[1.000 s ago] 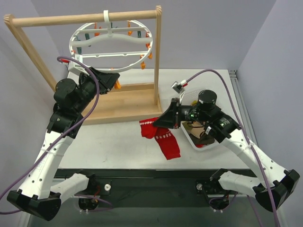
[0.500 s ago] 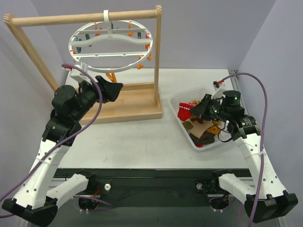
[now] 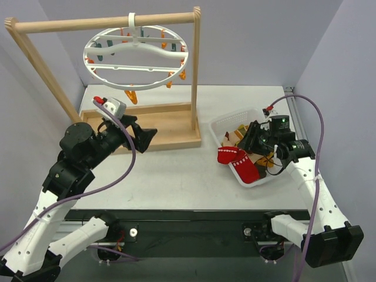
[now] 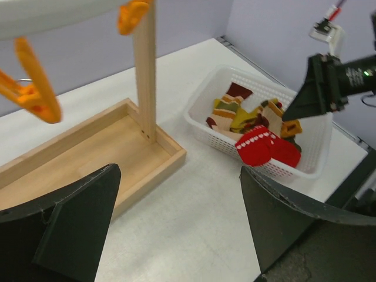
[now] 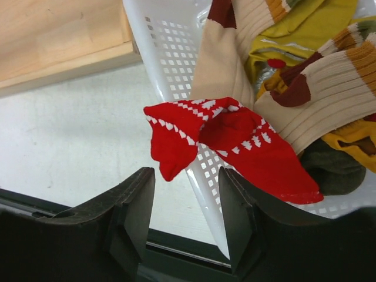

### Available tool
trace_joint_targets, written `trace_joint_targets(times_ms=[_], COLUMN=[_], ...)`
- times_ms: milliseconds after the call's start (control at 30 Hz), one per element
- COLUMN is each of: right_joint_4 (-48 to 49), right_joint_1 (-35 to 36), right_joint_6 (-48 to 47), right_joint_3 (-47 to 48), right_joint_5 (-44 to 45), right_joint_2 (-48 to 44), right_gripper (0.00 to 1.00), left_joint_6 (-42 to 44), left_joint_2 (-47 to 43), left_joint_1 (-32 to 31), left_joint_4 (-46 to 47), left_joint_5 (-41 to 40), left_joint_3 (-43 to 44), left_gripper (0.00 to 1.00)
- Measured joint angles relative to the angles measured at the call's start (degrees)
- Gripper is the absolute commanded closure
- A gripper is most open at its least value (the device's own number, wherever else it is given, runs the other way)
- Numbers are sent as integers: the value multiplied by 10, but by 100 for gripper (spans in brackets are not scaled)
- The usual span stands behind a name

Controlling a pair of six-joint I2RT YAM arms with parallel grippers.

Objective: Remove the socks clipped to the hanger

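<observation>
My right claw [image 5: 185,176] is apart and empty, just over 1 red sock [image 5: 235,138] draped across the basket [image 5: 170,53] rim. More socks [image 5: 317,88] pile inside, partly cut off. My left claw [image 4: 179,176] gapes wide, empty, below the hanger [image 3: 136,59] on its rack [image 3: 106,23].

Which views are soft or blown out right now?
Left wrist: near orange clip and hanger rim out of focus, basket sharp. Right wrist: red sock crisp, no glare. Top: evenly lit, sharp, soft shadows only.

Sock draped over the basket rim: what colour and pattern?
The sock is red with bands of small white triangles. The right wrist view shows it best.
</observation>
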Motion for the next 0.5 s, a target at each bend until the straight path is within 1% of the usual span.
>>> trace_joint_targets(times_ms=[33,133,200,300,367,433,500], right_joint_4=[-2,-9,-16,-24,-20,-6,29], right_joint_1=[0,7,25,93,140,186,234], right_joint_6=[-1,-5,-9,-9,0,15,29], right_joint_3=[-2,-1,0,4,6,4,-13], right_joint_5=[5,20,43,76,87,99,117], right_joint_2=[1,1,1,1,2,1,-5], right_gripper=[46,39,36,31,29,25,19], left_joint_6=[6,10,-5,-49,-94,-136,-183], left_joint_2=[-6,-21,-24,-15,0,14,18], left_joint_1=[-6,-19,-27,-38,-45,-48,-51], left_joint_4=[2,28,60,120,173,219,279], left_joint_5=[18,85,135,202,237,260,277], left_joint_3=[-8,-49,-84,-145,-187,-222,-261], left_gripper=[6,6,6,6,6,6,6])
